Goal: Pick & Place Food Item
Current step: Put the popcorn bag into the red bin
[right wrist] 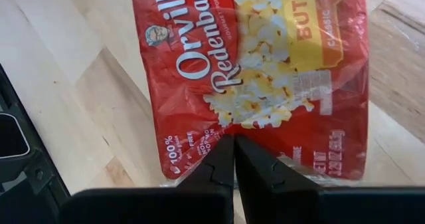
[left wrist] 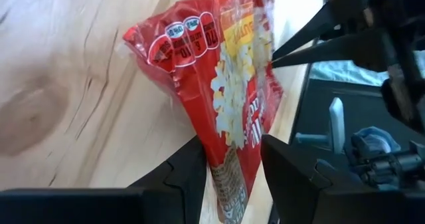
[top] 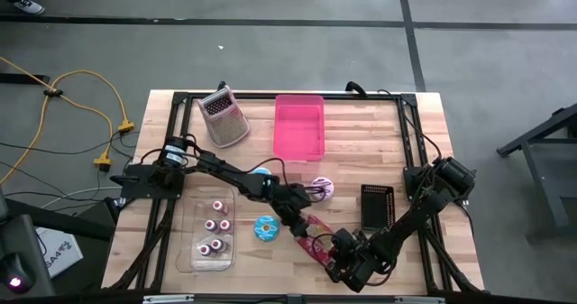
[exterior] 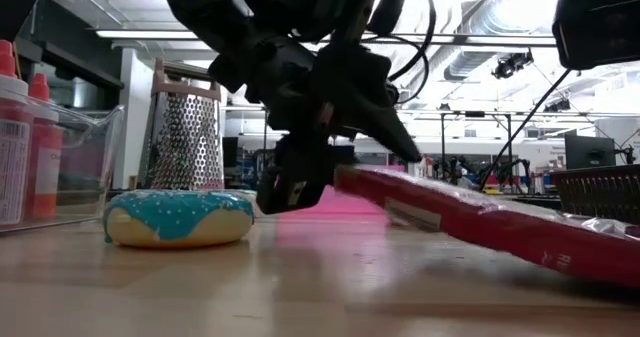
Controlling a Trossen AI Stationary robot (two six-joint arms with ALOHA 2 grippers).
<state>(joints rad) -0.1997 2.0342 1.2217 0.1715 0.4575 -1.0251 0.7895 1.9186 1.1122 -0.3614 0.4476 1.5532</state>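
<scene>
A red popcorn packet [top: 317,234] hangs between my two grippers near the table's front, right of the middle. My left gripper [top: 302,221] is part open around the packet's far-left end, my right gripper [top: 341,250] shut on its near-right end. In the low view the packet [exterior: 480,217] slants, higher at the left gripper's end. The left wrist view shows the packet [left wrist: 219,71] reaching away from my left gripper [left wrist: 232,151] to the right gripper's pointed tips. In the right wrist view my right gripper [right wrist: 234,144] is shut at the packet's [right wrist: 259,71] edge. My left gripper has the packet's end [left wrist: 229,167] between its two open fingers [left wrist: 189,174], one on each side. It comes slanting down from the table's left. This end [exterior: 350,177] is lifted off the table, and the packet tilts down away from it. My right gripper pinches the packet's other end at its clear film seam [right wrist: 249,171], the two fingers [right wrist: 216,164] shut together on the edge. It comes slanting down from the table's near right. The packet stretches away from the fingers, printed face up.
A blue donut [top: 265,228] lies just left of the packet, a pink donut [top: 322,188] behind it. A black basket [top: 378,207] stands to the right, a clear tray with bottles [top: 212,234] at the left. A pink bin [top: 299,126] and a grater [top: 223,116] stand farther back.
</scene>
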